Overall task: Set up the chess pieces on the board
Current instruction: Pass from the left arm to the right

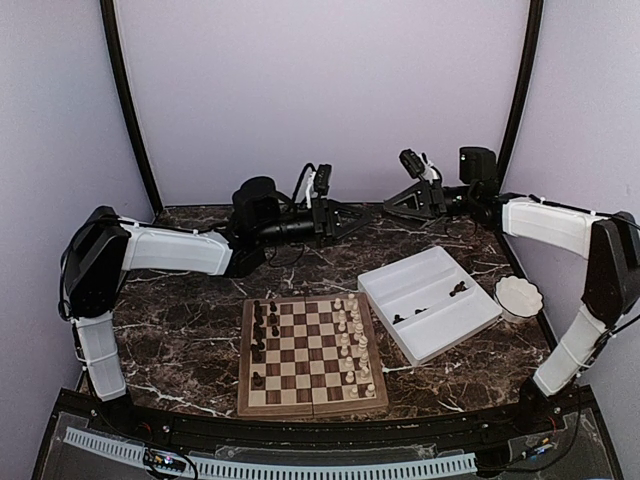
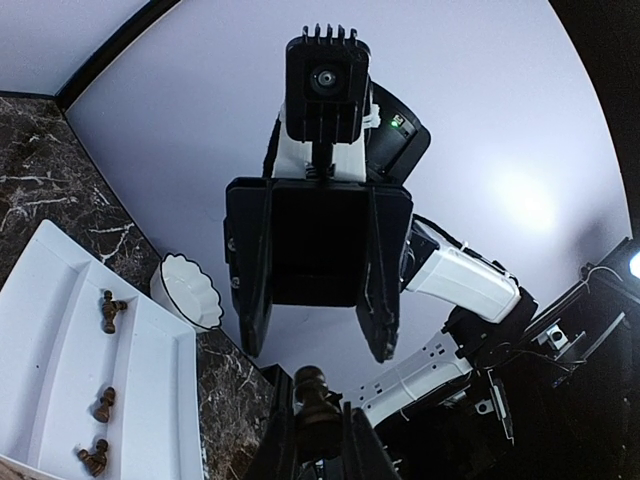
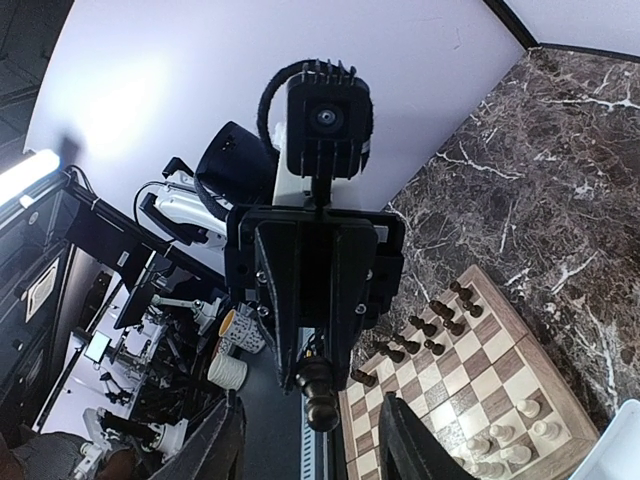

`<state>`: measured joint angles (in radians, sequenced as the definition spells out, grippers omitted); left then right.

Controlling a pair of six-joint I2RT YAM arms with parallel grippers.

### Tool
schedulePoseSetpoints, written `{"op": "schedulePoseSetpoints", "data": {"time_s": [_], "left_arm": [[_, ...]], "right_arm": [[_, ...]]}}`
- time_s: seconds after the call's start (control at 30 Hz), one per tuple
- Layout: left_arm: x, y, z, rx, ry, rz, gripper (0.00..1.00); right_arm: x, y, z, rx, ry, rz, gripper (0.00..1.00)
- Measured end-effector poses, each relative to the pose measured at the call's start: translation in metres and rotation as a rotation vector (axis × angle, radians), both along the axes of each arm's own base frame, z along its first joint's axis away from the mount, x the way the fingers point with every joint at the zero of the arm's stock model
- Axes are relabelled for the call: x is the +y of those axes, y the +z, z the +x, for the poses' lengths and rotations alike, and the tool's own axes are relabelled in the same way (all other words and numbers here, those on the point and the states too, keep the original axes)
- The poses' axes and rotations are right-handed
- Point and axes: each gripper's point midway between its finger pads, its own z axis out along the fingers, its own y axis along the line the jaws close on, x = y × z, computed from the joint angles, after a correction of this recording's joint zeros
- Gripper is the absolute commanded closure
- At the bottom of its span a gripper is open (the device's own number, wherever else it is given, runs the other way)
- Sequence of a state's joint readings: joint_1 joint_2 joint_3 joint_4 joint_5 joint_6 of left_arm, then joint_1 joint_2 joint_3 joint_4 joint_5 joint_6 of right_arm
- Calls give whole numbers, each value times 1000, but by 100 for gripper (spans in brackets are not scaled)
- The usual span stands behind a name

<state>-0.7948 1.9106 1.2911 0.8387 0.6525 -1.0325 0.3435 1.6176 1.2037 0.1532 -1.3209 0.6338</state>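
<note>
Top external view has my marble table as the biggest thing, with my left arm and right arm reaching along its far edge and meeting tip to tip above the middle of that edge. Next comes the board, lying at the middle of the table's near edge. The white tray sits angled just beside the board's right edge, and the scalloped white bowl stands by the table's right edge. My right gripper is spread wide, its fingers either side of the other gripper's tip. My left gripper is pinched narrow on one dark chess piece, head pointing out past the pads. Other dark chess pieces stand along the board's left edge, cream pieces along its right edge, and loose dark pieces lie in the tray's compartments
</note>
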Motion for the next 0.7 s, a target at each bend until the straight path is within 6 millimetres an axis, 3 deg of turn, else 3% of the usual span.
{"op": "schedulePoseSetpoints", "data": {"time_s": [0.27, 0.6, 0.7], "left_arm": [[0, 2, 1, -5, 5, -6, 93], [1, 5, 2, -14, 11, -16, 94], [1, 5, 2, -15, 12, -18, 94]], "right_arm": [[5, 2, -2, -6, 16, 4, 68], [12, 2, -10, -13, 48, 7, 71], [12, 2, -10, -18, 50, 7, 75]]}}
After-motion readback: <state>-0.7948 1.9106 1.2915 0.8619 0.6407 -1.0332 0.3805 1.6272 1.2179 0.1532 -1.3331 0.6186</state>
